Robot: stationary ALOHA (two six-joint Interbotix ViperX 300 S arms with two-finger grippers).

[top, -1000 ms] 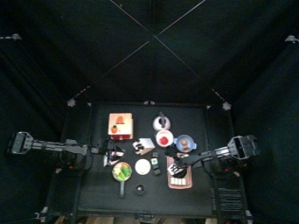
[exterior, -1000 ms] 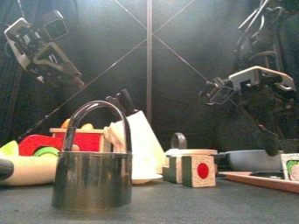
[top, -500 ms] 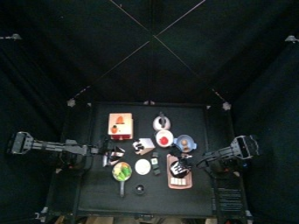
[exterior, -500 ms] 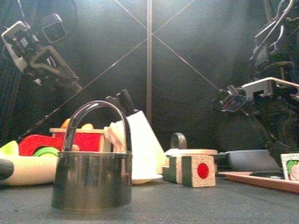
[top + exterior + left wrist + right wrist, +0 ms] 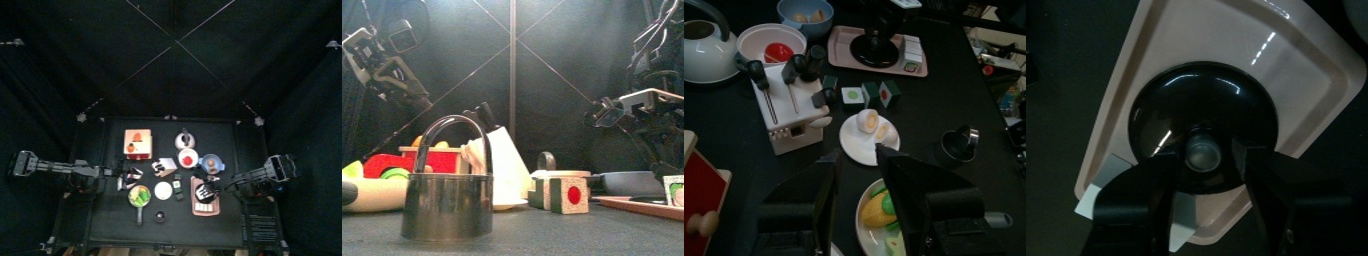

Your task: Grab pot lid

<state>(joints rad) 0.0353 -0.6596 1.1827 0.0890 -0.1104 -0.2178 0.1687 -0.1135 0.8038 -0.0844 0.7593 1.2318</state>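
Black table, pink tray (image 5: 1293, 60) — right pincer (image 5: 1204, 172) has dropped, jaws spread astride the pot lid (image 5: 1203, 117) knob — grasp imminent

One pot lid (image 5: 1200, 118) lies on one pink tray (image 5: 1280, 50). One kettle (image 5: 707, 52), two bowls, blue (image 5: 803, 14) and white (image 5: 775, 42), one plate (image 5: 862, 138), one knife block (image 5: 786, 105), one steel pot (image 5: 448, 196), one red box (image 5: 138, 141), and two arms.
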